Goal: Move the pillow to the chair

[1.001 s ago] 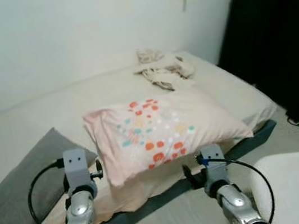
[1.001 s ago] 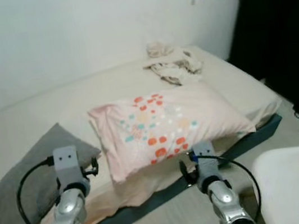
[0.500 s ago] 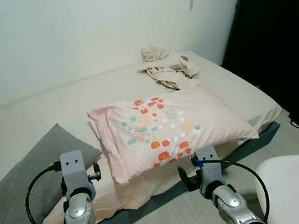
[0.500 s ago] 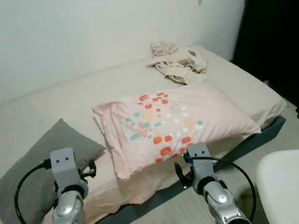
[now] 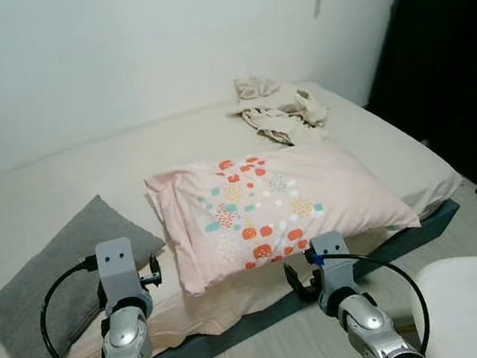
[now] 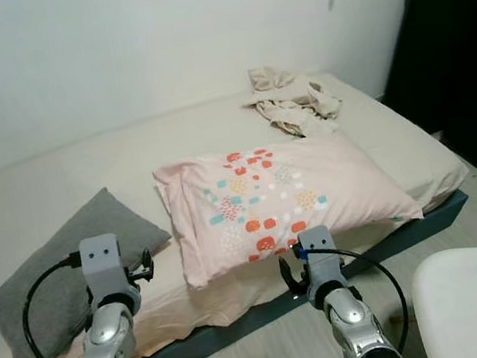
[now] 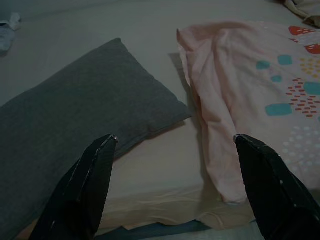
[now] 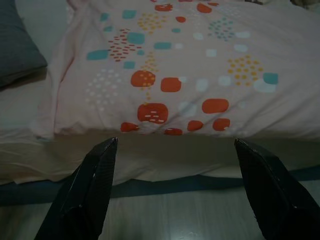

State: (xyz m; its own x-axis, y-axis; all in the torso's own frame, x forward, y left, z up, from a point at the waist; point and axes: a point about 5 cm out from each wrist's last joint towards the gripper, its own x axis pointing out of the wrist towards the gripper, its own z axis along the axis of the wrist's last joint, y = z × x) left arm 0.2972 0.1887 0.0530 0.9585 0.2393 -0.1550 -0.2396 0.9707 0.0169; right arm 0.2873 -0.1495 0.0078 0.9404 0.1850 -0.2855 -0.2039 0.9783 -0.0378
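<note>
Soft, even room light fills both eye views, which are sharp with mild grain. The wrist views are dim and greyish. A faint shadow lies under the pillow (image 5: 271, 210) on the bed (image 5: 58, 185).

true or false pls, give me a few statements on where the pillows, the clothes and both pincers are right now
1. The pink pillow with coloured dots lies on the cream mattress. True.
2. The left pincer is shut on the plain grey pillow. False: its fingers are spread open and hold nothing.
3. The crumpled beige clothes lie at the far end of the mattress, near the wall. True.
4. The grey pillow rests on top of the pink one. False: it lies beside it, on the robot's left.
5. The right pincer is open before the pink pillow's near edge. True.
</note>
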